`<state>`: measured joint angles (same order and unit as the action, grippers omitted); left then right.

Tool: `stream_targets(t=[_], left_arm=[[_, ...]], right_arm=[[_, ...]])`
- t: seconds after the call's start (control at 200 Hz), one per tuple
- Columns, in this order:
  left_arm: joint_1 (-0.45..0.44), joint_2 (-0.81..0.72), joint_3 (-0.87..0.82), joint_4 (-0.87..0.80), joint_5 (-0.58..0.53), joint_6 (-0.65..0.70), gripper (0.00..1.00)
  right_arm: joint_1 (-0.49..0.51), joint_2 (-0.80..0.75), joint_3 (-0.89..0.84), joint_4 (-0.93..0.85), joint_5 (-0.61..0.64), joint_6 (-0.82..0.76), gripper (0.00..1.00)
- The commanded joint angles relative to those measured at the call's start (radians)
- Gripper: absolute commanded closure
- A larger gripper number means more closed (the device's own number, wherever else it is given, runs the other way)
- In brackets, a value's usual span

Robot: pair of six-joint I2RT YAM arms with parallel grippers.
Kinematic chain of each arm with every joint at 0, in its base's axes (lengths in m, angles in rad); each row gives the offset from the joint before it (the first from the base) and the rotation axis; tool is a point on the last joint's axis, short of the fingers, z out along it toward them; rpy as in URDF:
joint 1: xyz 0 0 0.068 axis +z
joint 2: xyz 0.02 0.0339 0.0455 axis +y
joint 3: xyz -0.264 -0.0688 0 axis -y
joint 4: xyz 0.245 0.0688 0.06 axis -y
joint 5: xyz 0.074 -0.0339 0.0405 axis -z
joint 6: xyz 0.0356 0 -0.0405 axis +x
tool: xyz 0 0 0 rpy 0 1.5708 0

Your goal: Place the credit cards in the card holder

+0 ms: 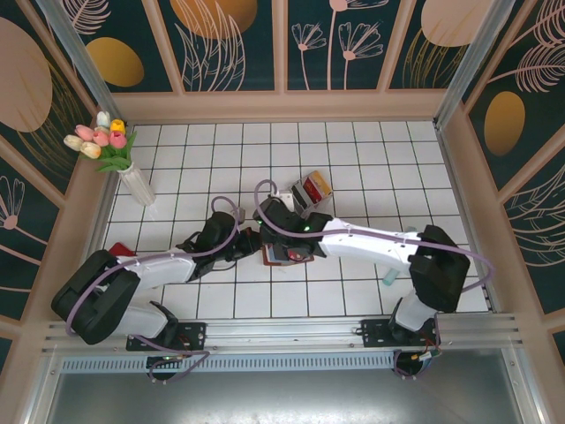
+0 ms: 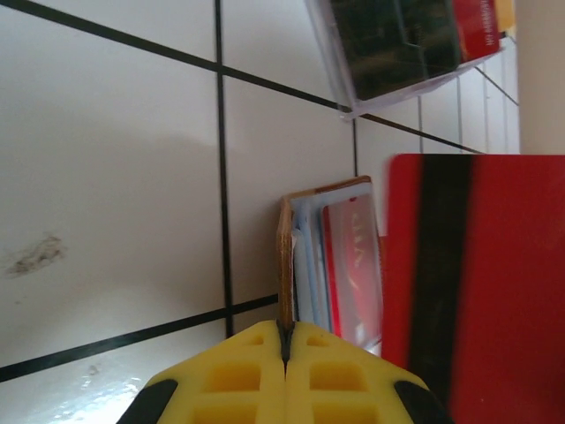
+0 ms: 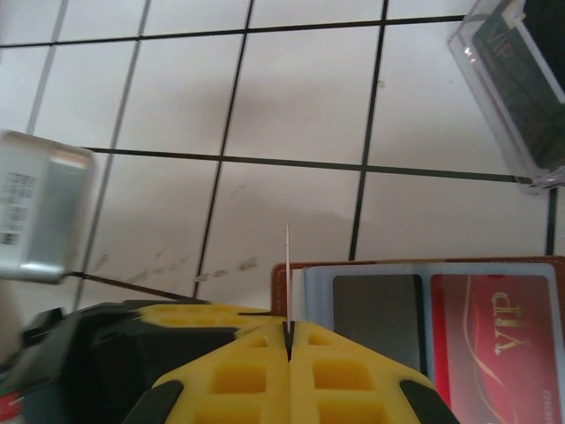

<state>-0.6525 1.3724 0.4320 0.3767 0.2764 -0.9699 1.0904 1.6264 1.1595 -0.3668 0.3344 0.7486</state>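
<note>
- The left gripper (image 2: 284, 362) is closed on the brown edge of the card holder (image 2: 283, 256), which lies open on the white tiles between the 2 arms. It should hold that flap steady.
- The right gripper (image 3: 289, 340) is closed on 1 red card (image 2: 477, 283) with a black stripe, near the holder's pockets. I would line its edge up with a free slot, then slide it in slowly.
- In the right wrist view this card appears edge-on, as a thin line. The free slots are cut off, and the grey block (image 3: 42, 212) at the left is unclear.
</note>
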Motion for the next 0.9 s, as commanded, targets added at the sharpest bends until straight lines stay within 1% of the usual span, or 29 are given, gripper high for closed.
stream_targets(t=[0.0, 0.22, 0.38, 0.555, 0.896], left_arm=[[0.006, -0.020, -0.007, 0.058, 0.034, -0.033, 1.00], [0.006, -0.015, -0.012, 0.061, 0.032, -0.038, 1.00], [0.007, -0.012, -0.008, 0.047, 0.027, -0.033, 1.00], [0.007, -0.008, -0.009, 0.041, 0.021, -0.030, 1.00], [0.006, -0.020, -0.014, 0.043, 0.018, -0.036, 1.00]], right_arm=[[0.019, 0.041, 0.061, -0.097, 0.128, 0.004, 1.00], [0.040, 0.067, 0.086, -0.120, 0.159, 0.007, 1.00], [0.051, 0.022, 0.097, -0.108, 0.161, -0.006, 1.00], [0.050, -0.018, 0.058, -0.098, 0.194, 0.010, 1.00], [0.051, 0.041, 0.058, -0.124, 0.184, 0.057, 1.00]])
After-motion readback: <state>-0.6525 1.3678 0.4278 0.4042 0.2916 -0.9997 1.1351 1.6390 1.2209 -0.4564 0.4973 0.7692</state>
